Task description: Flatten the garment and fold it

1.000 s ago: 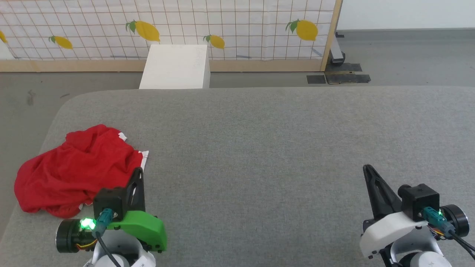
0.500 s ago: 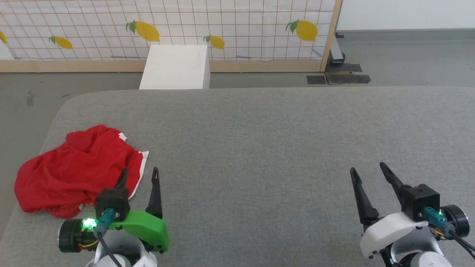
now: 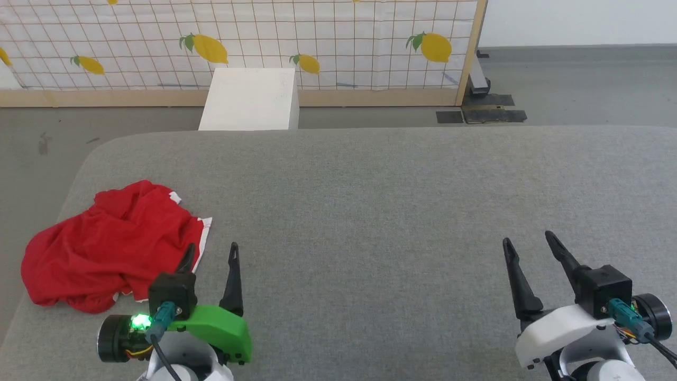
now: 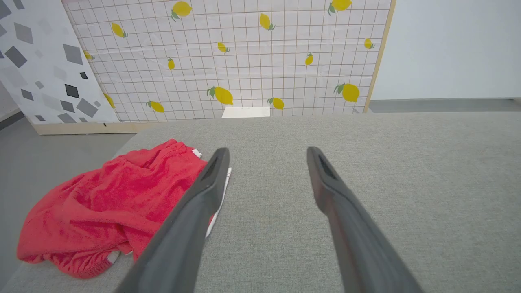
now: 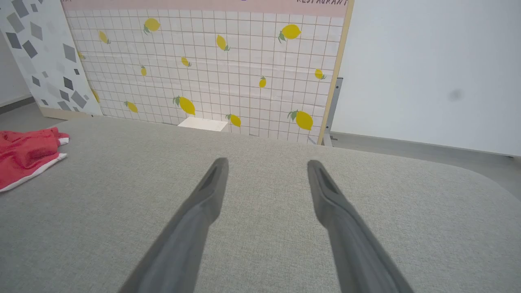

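The garment (image 3: 108, 246) is a crumpled heap of bright red fabric with white trim, lying near the left edge of the grey padded surface (image 3: 370, 201). It appears at the left in the left wrist view (image 4: 110, 207) and at the far left edge in the right wrist view (image 5: 24, 156). My left gripper (image 3: 211, 253) stands open just right of the heap's near corner, its left finger overlapping the red cloth in view, nothing between its fingers. My right gripper (image 3: 529, 239) is open and empty at the lower right, far from the garment.
A white box (image 3: 248, 99) stands on the floor beyond the surface's far edge. Behind it is a tiled lemon-print screen (image 3: 317, 37) with a wooden frame. The surface's rounded left edge (image 3: 79, 169) drops to grey floor close to the garment.
Both grippers have gone from shut to open. The left gripper has shifted slightly right. The head camera has tilted a little, moving the whole picture down.
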Robot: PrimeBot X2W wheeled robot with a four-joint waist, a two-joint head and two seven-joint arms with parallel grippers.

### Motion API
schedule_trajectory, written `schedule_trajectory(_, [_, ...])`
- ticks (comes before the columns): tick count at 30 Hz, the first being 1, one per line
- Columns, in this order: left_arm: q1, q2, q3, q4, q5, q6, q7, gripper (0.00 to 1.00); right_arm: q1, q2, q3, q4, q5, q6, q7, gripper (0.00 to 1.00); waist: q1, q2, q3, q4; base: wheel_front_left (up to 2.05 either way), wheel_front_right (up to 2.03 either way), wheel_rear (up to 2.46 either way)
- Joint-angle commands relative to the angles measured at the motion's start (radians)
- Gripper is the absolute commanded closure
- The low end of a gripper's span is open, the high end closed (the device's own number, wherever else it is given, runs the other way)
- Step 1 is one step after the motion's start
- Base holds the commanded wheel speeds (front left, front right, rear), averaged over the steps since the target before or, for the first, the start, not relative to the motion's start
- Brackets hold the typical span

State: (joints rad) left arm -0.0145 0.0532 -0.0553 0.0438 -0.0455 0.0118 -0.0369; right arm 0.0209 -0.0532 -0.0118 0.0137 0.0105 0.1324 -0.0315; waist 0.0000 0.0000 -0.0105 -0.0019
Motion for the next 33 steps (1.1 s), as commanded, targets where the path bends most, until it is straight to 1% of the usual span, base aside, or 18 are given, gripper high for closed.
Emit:
schedule_trajectory(1, [-0.016, 0.000, -0.007, 0.005, -0.011, 0.012, -0.009, 0.00, 0.007, 0.001, -0.003, 0.004, 0.008, 0.000, -0.011, 0.00, 0.0000, 0.0000, -0.001, 0.000, 0.00, 0.00, 0.00])
schedule_trajectory(33, [-0.004, 0.006, -0.013, 0.031, -0.055, 0.030, -0.075, 0.00, 0.020, 0.001, 0.000, 0.040, 0.063, -0.001, -0.078, 0.00, 0.0000, 0.0000, -0.018, 0.002, 0.00, 0.00, 0.00])
